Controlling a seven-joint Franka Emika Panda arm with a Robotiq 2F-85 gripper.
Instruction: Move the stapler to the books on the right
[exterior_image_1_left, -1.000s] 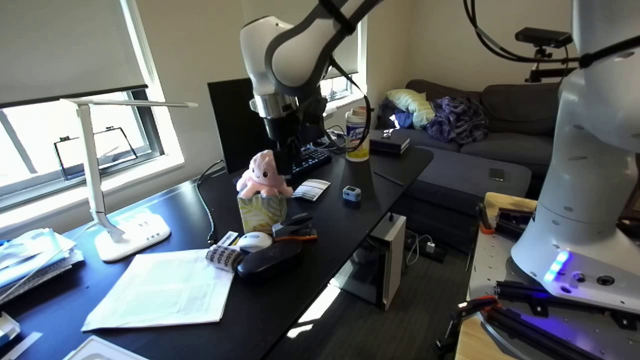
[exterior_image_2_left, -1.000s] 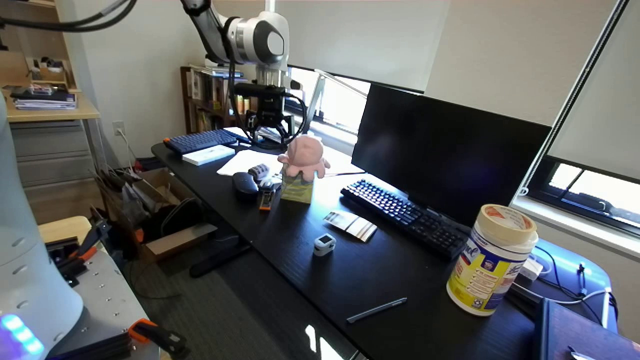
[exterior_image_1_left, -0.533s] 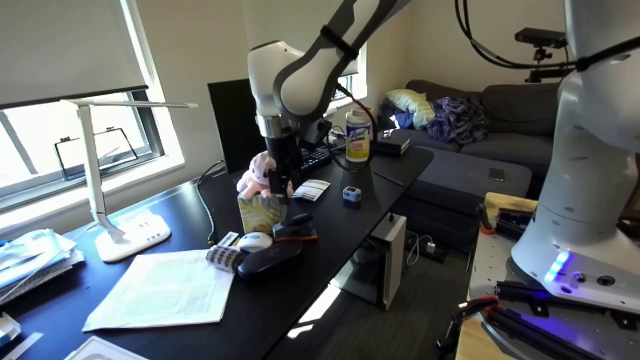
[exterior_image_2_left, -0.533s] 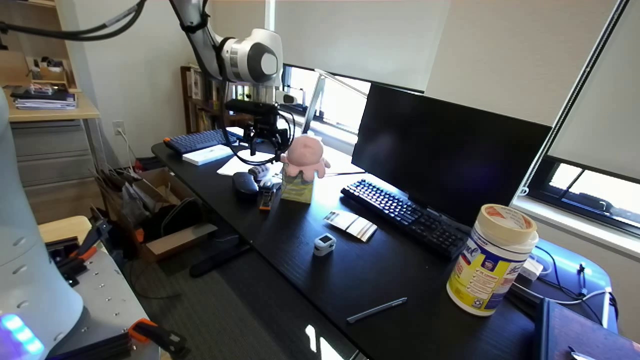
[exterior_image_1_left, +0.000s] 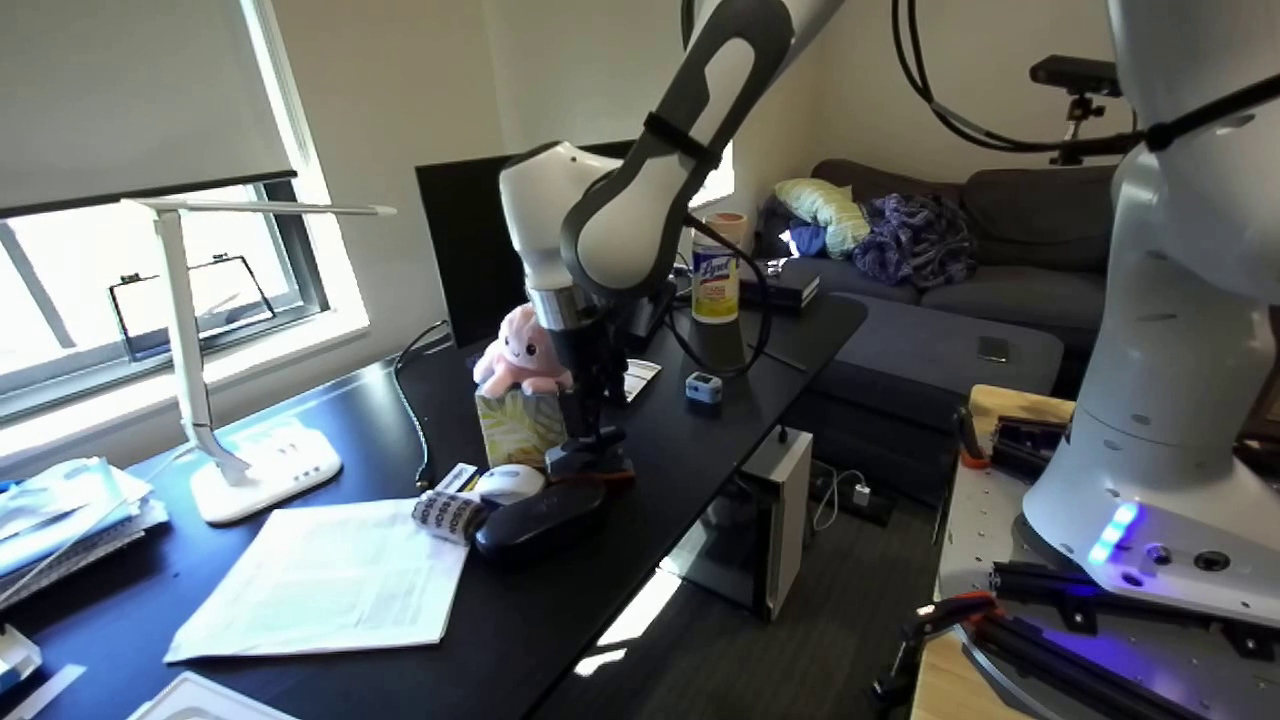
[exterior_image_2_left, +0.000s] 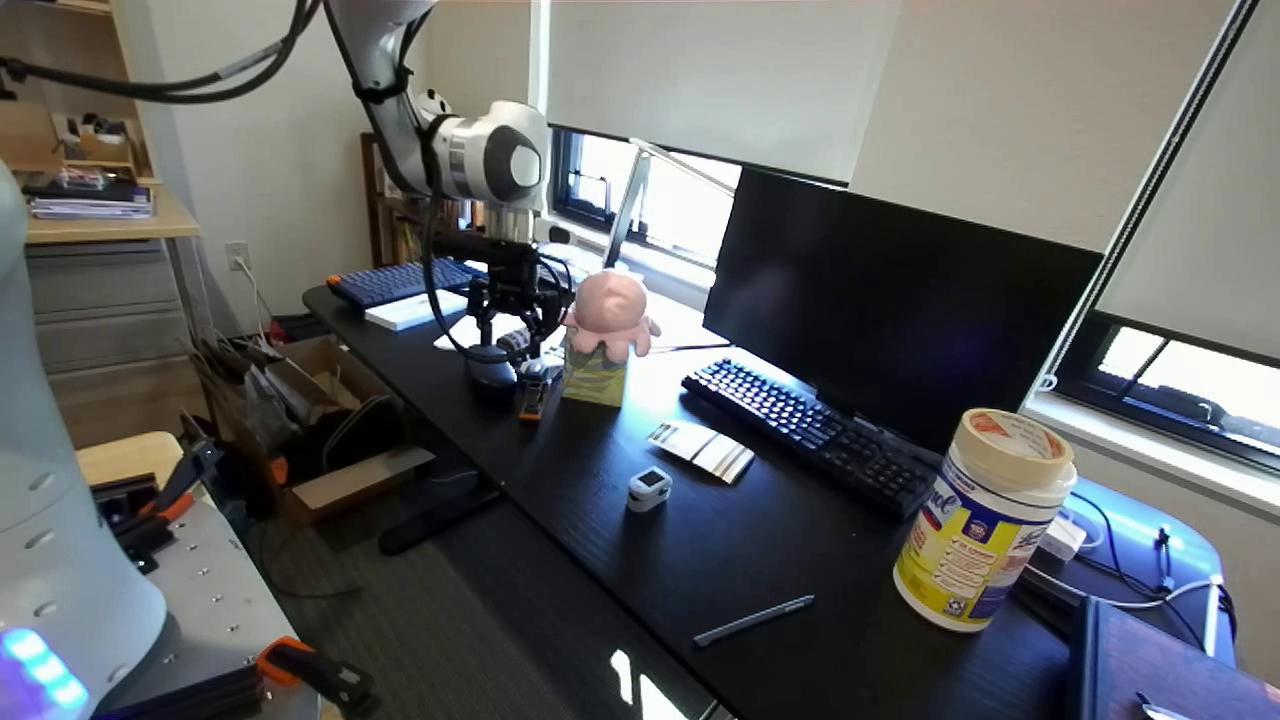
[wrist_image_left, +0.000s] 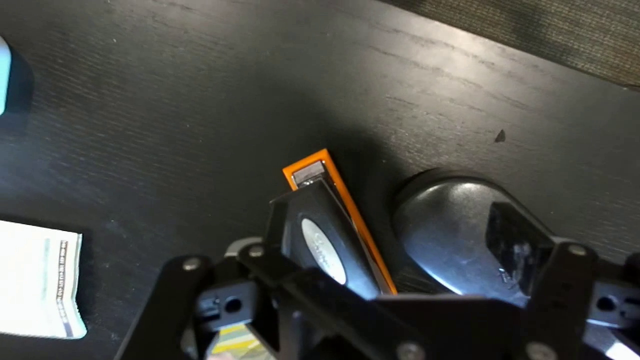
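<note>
The wrist view shows broad bare desk (wrist_image_left: 190, 130) beyond the nose of the stapler (wrist_image_left: 332, 230), out to a straight edge with carpet (wrist_image_left: 565, 35) past it; along one flank a glossy dark rounded object (wrist_image_left: 450, 225) lies just beside, a narrow strip between. The gripper (wrist_image_left: 390, 225) hangs above with its fingers spread apart. From where I stand the stapler rests on the desk, black on top with a silver oval badge, its base rimmed orange. In both exterior views I count one pink plush toy (exterior_image_1_left: 525, 355) on one patterned box (exterior_image_1_left: 515, 428), near the stapler. I also count two keyboards (exterior_image_2_left: 810, 430), one white mouse (exterior_image_1_left: 510, 483) and, well apart from the stapler, the books (exterior_image_1_left: 80, 515) in one low untidy pile.
</note>
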